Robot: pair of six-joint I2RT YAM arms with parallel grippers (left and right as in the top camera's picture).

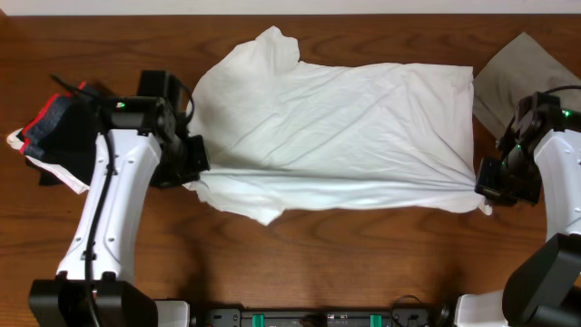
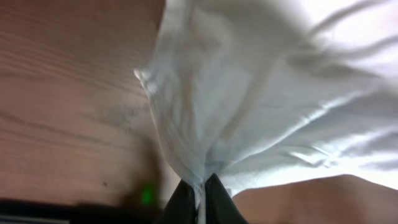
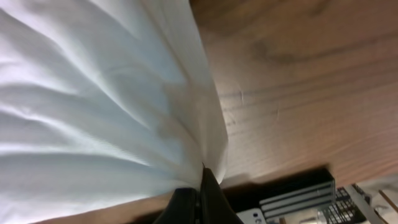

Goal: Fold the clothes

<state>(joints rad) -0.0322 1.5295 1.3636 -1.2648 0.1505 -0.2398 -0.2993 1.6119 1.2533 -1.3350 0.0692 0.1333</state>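
holding a white t-shirt taut above the table | left gripper, right gripper: jaws clamped on opposite edges | step: mid-fold | next: probably carry both edges over evenly

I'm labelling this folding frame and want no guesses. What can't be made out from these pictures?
Overhead: the left arm covers part of the dark red-edged clothes; their number is unclear.
Overhead: the right arm hides part of the grey garment; its type is unclear.
Left wrist: the bottom edge cuts off the left gripper; the white shirt is blurred.
Right wrist: the bottom edge cuts off the right gripper.
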